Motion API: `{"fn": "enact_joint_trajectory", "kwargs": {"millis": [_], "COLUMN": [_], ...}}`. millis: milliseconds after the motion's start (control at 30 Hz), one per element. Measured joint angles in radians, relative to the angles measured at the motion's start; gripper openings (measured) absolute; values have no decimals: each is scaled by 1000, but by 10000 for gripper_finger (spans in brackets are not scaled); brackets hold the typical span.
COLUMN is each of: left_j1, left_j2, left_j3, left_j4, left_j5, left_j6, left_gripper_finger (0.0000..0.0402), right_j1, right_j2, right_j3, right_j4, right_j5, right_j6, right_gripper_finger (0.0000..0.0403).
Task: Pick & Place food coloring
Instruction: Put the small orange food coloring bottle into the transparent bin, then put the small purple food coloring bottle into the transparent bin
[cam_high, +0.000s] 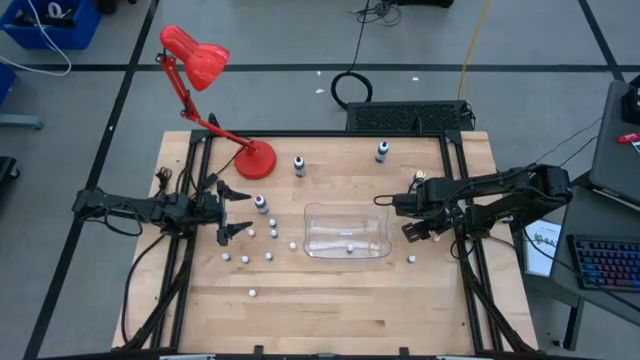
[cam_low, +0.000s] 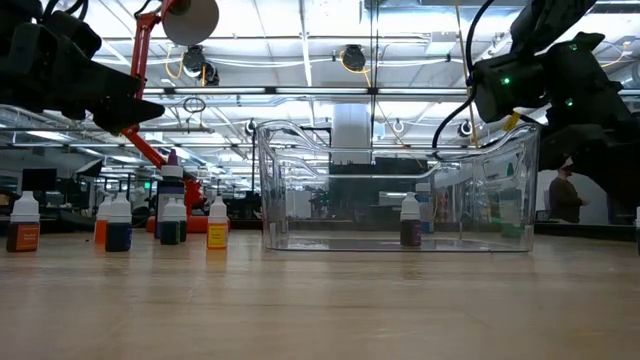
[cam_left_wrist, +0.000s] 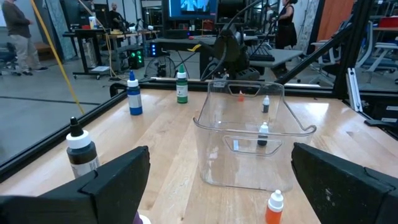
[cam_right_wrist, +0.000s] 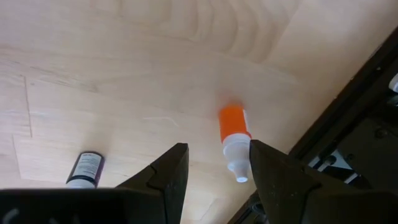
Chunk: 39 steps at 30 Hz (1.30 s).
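High view: tiny pale food-coloring bottles (cam_high: 259, 244) scattered on the wooden table, one inside the clear plastic bin (cam_high: 375, 217).
Left gripper (cam_high: 232, 212) gapes wide; right gripper (cam_right_wrist: 214, 177) hovers, fingers apart, over an orange bottle (cam_right_wrist: 233, 140). Light, rigid, tippy: pinch the body. Cap colours indistinct.

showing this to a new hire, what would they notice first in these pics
The bright red desk lamp at the table's far left corner stands out first. Next, the clear plastic bin at the centre, one tiny bottle inside, more small white-capped dropper bottles scattered to its left. The open left gripper and right gripper flank it.
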<state>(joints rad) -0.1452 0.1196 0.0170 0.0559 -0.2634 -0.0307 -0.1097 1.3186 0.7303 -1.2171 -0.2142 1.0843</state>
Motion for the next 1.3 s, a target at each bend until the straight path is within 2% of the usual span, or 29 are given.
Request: {"fn": "enact_joint_trajectory", "kwargs": {"millis": [300, 467, 667, 867, 1133, 1300], "left_j1": [0, 0, 0, 0, 0, 0], "left_j2": [0, 0, 0, 0, 0, 0], "left_j3": [0, 0, 0, 0, 0, 0], "left_j4": [0, 0, 0, 0, 0, 0], "left_j5": [0, 0, 0, 0, 0, 0], "left_j6": [0, 0, 0, 0, 0, 0], "left_gripper_finger": [388, 388, 388, 388, 388, 388], "right_j1": [0, 0, 0, 0, 0, 0], "right_j2": [0, 0, 0, 0, -1, -24], "right_j3": [0, 0, -1, -2, -4, 9], "right_j4": [-1, -8, -8, -8, 9, -6], "right_j5": [-10, -54, -45, 11, 241, 260], "right_j6": [-1, 6, 6, 3, -83, -118], "right_gripper_finger": [160, 160, 160, 160, 160, 160]}}
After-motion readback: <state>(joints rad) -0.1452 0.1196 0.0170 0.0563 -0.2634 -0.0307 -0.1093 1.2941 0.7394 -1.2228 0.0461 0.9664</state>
